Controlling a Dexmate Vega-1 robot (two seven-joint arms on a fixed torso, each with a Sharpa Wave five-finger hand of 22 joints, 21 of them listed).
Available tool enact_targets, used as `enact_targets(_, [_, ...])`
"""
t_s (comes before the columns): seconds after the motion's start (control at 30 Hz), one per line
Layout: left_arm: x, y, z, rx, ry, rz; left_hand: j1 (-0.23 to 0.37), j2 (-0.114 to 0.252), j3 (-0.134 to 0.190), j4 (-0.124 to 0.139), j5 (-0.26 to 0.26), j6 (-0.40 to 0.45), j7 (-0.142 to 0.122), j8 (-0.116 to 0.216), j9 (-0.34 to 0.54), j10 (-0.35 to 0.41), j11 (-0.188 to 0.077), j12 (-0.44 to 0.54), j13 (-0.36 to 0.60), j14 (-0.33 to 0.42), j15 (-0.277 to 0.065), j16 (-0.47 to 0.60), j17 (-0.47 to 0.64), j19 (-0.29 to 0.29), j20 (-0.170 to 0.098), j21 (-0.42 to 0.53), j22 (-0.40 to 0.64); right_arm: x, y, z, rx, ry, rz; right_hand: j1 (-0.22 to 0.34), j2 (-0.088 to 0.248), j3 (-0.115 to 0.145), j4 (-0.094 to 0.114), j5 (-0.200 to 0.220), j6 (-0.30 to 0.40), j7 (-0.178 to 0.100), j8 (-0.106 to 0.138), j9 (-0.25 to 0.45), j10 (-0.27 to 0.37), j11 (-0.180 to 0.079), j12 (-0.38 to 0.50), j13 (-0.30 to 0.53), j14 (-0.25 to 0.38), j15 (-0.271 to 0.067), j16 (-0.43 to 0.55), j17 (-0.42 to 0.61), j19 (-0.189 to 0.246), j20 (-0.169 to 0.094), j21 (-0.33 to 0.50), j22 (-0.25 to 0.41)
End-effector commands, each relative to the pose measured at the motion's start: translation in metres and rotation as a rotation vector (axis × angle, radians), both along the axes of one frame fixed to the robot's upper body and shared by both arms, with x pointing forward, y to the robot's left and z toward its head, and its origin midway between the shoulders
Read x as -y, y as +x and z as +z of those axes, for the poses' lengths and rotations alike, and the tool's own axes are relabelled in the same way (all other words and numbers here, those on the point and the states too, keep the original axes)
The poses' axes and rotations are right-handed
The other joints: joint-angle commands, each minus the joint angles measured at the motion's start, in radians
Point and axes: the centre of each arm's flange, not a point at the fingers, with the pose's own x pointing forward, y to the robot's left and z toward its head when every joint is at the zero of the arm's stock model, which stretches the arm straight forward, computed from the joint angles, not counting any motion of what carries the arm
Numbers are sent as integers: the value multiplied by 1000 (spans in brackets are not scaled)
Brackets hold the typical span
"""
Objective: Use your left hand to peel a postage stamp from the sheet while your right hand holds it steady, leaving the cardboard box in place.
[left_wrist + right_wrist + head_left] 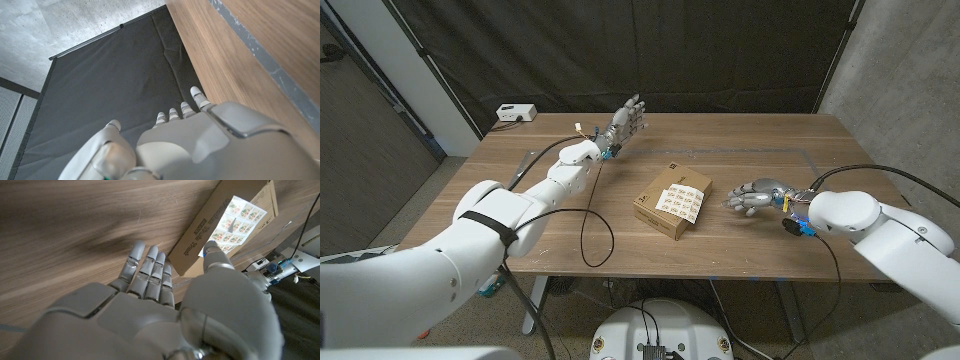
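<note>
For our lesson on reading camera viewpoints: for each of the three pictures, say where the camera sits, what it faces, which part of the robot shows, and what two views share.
Head view: on the robot's head, looking down at the table; both arms, left hand raised at the far side, right hand beside the cardboard box.
Left wrist view: behind the left hand, facing the dark curtain along the table edge.
Right wrist view: behind the right hand, facing the box.
Shared: head and right wrist views show the stamp sheet on the box.

Matt cardboard box (672, 201) on smooth wooden table (740, 140)
</note>
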Motion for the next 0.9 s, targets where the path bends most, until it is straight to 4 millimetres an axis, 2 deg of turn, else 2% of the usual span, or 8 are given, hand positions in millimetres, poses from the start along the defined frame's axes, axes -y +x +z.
enact_targets(0.03, [25, 1, 7, -34, 22, -37, 0, 46, -1, 1, 8, -89, -8, 2, 4, -83, 3, 4, 4, -86, -7, 0, 3, -97, 5, 0, 3, -18, -27, -18, 257, -69, -170, 9, -12, -5, -3, 14, 2, -6, 10, 2, -2, -6, 7, 2, -5, -53, -3, 4, -10, 9, -6, 1])
enact_targets(0.1, [27, 0, 8, -33, 28, -44, -1, 46, -1, 1, 8, -88, -7, 2, 4, -82, 5, 4, 4, -86, -6, 0, 3, -96, 5, 0, 3, -20, -29, -22, 273, -72, -187, 3, -22, -12, -1, 16, 2, -7, 11, 2, -3, -8, 9, 2, -7, -54, -6, 4, -17, 17, -9, 0])
enact_targets(0.27, [30, -4, 6, -15, 43, -89, -2, 46, -2, 1, 8, -91, -9, 0, 4, -86, 5, 2, 4, -88, -5, -1, 3, -99, 8, -2, 3, -30, -34, -36, 322, -68, -215, -24, -44, -38, 13, 32, -10, -9, 14, 1, -16, -7, 15, 0, -47, -42, -26, 7, -75, 45, -26, 1])
enact_targets(0.33, [29, -9, 3, 9, 40, -114, -2, 43, -3, 0, 7, -94, -12, -1, 4, -89, 7, 1, 4, -96, 14, -4, 3, -107, 14, -6, 3, -33, -36, -41, 344, -68, -232, -26, -47, -42, 14, 37, -12, -7, 15, 1, -17, -6, 17, 0, -49, -39, -28, 8, -90, 59, -29, 3])
enact_targets(0.5, [23, -24, -9, -13, 24, -100, 7, 36, -3, -9, 2, -87, -12, 3, 4, -80, 15, 6, 4, -92, 35, -1, 3, -129, 31, -18, 3, -40, -37, -52, 380, -75, -248, -26, -52, -48, 15, 49, -25, -6, 13, 1, -26, -10, 19, 0, -65, -32, -36, 10, -114, 81, -35, 6])
enact_targets(0.63, [19, -35, -15, -43, 26, -70, 23, 36, 2, -18, -4, -73, -12, 7, 4, -64, 19, 11, 5, -90, 65, 0, 3, -166, 57, -35, 3, -43, -36, -59, 412, -70, -247, -30, -54, -55, 18, 63, -45, -2, 11, 2, -47, -6, 18, 0, -90, -16, -47, 13, -147, 103, -48, 5])
enact_targets(0.77, [17, -44, -17, -57, 24, -56, 29, 41, 7, -19, -9, -60, -3, 11, 4, -55, 30, 14, 5, -89, 76, 1, 4, -184, 72, -43, 5, -46, -36, -68, 466, -60, -230, -31, -60, -59, 18, 69, -50, -5, 14, 4, -42, -9, 24, 0, -96, -17, -50, 15, -150, 105, -55, 0])
enact_targets(0.9, [17, -45, -17, -68, 32, -51, 33, 45, 10, -19, -13, -56, 0, 11, 5, -49, 39, 15, 6, -86, 87, 2, 5, -190, 81, -46, 6, -47, -38, -73, 518, -49, -230, -39, -85, -79, 17, 87, -19, -12, 33, 8, 1, -16, 52, 1, -69, -46, -44, 16, -124, 104, -74, -11])
